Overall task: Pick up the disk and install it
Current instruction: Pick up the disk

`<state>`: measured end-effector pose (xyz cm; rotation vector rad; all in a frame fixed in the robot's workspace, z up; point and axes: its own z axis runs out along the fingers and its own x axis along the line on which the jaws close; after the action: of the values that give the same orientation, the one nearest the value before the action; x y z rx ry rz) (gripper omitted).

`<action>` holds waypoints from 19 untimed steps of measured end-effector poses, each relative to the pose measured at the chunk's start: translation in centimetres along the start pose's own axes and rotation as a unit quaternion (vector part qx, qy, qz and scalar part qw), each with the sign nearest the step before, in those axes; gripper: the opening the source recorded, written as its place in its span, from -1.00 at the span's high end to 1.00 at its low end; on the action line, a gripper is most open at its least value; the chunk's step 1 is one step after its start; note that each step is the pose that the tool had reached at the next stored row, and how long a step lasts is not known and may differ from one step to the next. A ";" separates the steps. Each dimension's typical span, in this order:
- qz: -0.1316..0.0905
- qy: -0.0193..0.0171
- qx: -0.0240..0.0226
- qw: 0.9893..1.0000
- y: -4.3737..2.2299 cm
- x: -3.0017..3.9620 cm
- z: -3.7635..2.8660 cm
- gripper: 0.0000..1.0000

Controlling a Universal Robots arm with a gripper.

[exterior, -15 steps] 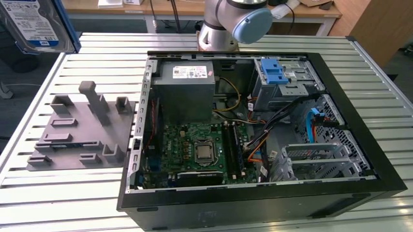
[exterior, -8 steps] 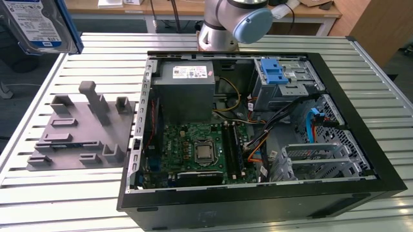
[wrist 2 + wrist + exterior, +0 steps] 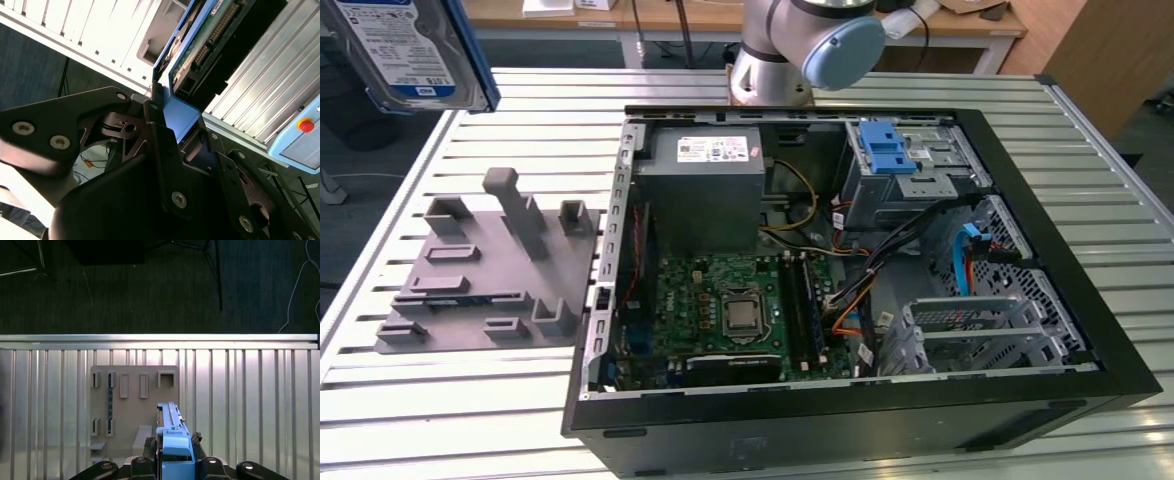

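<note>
The disk (image 3: 411,48) is grasped in the gripper (image 3: 173,445), whose dark fingers (image 3: 148,443) are clamped on either side of the blue carrier at one end of the drive. In the first wrist view the disk (image 3: 170,421) is seen edge-on, projecting from between the fingers, and a grey slotted fixture (image 3: 131,405) is seen beyond it, lying flat on the slatted metal table (image 3: 250,400). In the second wrist view the underside of the disk (image 3: 212,32) is shown, with its green circuit board and blue rail, gripped in the gripper (image 3: 175,132). In the exterior view the disk is found in the upper corner at the exterior view's left, label side visible, lifted clear of the table (image 3: 454,400) and well apart from the open computer case (image 3: 854,425). The fixture (image 3: 487,270) is located on the table just beside the case, at the exterior view's left of it. Inside the case a grey power supply (image 3: 707,190) with a white sticker, a green motherboard (image 3: 734,310) and a metal drive cage (image 3: 914,170) with a blue latch are seen. The base of the robot arm (image 3: 794,50) is mounted behind the case.
</note>
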<state>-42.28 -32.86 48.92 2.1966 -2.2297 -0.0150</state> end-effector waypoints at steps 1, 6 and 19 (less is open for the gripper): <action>0.000 0.000 0.000 1.000 -0.08 0.00 0.00 0.26; 0.000 0.000 0.000 1.000 -0.27 0.00 0.00 0.26; 0.000 0.000 0.000 1.000 -1.42 -0.02 -0.02 0.26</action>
<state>-40.85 -32.86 48.92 2.1966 -2.2297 -0.0150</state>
